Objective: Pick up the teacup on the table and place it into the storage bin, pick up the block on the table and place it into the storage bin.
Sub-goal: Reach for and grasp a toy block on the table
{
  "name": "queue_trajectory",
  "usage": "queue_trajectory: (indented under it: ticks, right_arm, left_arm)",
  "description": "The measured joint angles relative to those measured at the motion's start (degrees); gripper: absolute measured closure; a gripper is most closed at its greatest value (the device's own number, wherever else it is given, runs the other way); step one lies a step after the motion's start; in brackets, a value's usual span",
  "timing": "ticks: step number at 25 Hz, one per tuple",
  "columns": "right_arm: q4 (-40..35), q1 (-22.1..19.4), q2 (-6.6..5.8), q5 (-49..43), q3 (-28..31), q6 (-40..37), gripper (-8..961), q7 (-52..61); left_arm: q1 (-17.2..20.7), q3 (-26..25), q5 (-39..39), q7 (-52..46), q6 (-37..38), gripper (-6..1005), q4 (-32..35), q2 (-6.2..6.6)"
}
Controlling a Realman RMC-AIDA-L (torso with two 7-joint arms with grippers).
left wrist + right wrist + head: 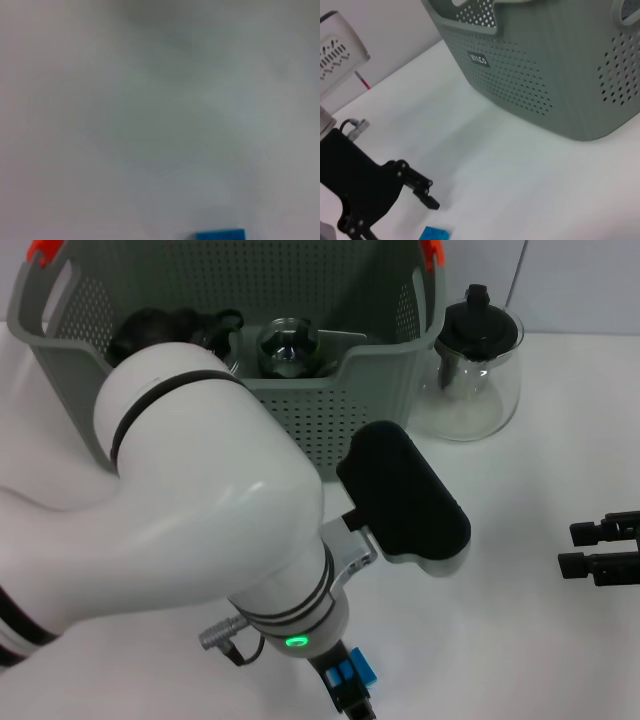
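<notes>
The grey-green storage bin (330, 410) stands at the back of the white table; it also shows in the right wrist view (545, 75). A glass teacup (288, 348) sits inside it. The blue block (354, 672) lies on the table near the front edge; it also shows in the left wrist view (220, 234) and the right wrist view (435, 233). My left gripper (347, 698) is low over the block and open, with one black finger (431, 201) just beside the block and not touching it. My right gripper (570, 548) is open and empty at the right edge.
A glass teapot with a black lid (478, 360) stands to the right of the bin. Dark objects (150, 330) lie in the bin's left part. My bulky left arm (200, 500) hides much of the table's front left.
</notes>
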Motion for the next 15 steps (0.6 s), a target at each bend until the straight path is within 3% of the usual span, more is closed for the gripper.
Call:
queue_trajectory:
  ticks: [15]
  right_arm:
    - [-0.01, -0.11, -0.02, 0.0, 0.05, 0.0, 303, -0.09]
  left_arm:
    - [-0.16, 1.16, -1.2, -0.08, -4.43, 163, -4.38, 0.0]
